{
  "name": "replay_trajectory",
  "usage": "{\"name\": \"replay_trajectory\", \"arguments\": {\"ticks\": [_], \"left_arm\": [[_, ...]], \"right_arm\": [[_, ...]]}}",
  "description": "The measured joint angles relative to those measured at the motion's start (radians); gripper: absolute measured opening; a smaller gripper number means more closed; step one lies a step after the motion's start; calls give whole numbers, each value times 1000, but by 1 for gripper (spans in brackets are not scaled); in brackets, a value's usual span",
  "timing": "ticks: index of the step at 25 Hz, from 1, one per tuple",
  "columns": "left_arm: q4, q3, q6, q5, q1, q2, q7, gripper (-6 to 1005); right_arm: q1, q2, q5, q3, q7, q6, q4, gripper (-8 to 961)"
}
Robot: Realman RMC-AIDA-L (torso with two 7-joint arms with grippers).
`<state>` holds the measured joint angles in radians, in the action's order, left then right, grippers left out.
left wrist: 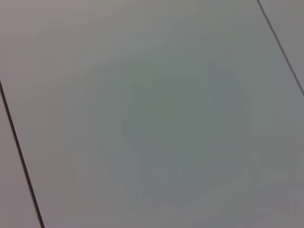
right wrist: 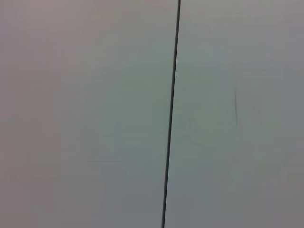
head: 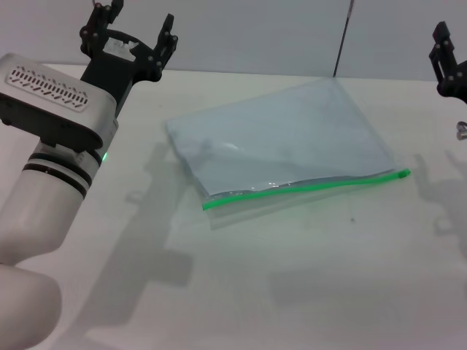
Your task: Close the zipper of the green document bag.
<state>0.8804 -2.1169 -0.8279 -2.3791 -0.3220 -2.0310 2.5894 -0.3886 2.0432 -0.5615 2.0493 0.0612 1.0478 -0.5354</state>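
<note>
- Your green document bag point(head: 281, 138) is lying flat on the tabletop point(head: 306, 277), zipper point(head: 306, 186) facing you
- Your left pincer point(head: 139, 33) is hovering apart, far-left
- Right pincer point(head: 446, 62): partly open

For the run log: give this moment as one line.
left gripper: open, raised beyond bag | right gripper: raised at far right | green document bag: flat on table | zipper: untouched

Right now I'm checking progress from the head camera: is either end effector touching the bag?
No: the left end effector hangs above the table's far left, the right end effector at the right edge, both clear of the bag.
</note>
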Motion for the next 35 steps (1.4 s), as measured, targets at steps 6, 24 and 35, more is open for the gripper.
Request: {"name": "replay_trajectory", "arguments": {"ticks": [6,24,35], "left_arm": [[0,0,0,0,0,0,0,741],[-1,0,0,0,-2,0,1,741],[-12,0,0,0,-7,0,6,741]], "right_arm": [[-9,0,-8,1,0,0,5,529],[-12,0,-9,1,0,0,11,529],[-16,0,-9,1,0,-9,12,529]]}}
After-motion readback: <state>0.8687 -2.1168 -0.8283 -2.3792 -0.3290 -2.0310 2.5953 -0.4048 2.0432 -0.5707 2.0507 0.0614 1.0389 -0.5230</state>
